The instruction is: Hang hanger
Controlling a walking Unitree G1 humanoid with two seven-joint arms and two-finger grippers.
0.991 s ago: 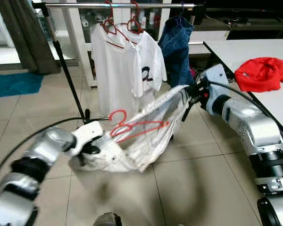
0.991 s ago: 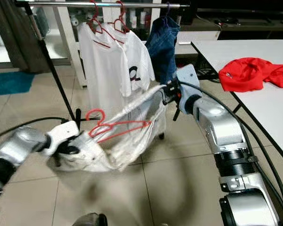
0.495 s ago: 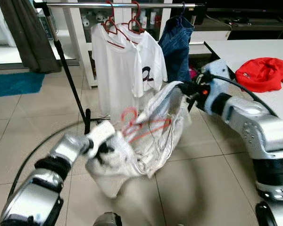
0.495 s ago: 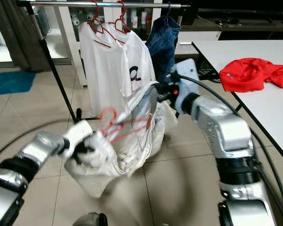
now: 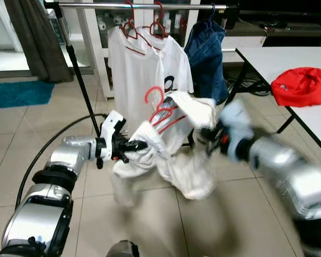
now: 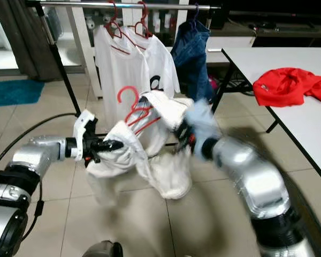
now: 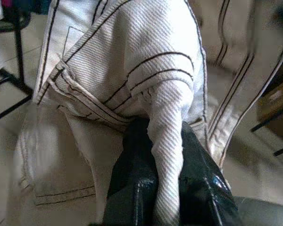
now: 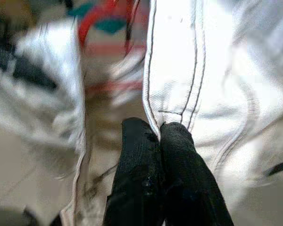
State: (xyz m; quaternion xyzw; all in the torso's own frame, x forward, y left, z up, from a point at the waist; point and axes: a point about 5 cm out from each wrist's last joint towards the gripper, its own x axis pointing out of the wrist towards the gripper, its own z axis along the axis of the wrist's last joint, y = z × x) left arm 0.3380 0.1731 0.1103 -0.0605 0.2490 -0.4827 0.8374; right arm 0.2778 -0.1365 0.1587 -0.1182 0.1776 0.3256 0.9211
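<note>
The left gripper [image 5: 132,145] is clamped on a fold of a white garment with dark stitching [image 5: 176,166], the cloth pinched between its black fingers [image 7: 132,188]. The right gripper [image 8: 160,136], blurred in the eye views, pinches a stitched seam of the same garment, fingers pressed together. A red hanger [image 5: 159,110] sits in the garment's upper part, its hook up, held above the tiled floor [image 5: 53,123] in front of the clothes rail [image 5: 139,6]. On that rail hang two white T-shirts [image 5: 144,59] on red hangers and a blue denim garment [image 5: 206,51]. A red cloth [image 5: 302,85] lies on the white table [image 5: 267,56] near its front edge.
</note>
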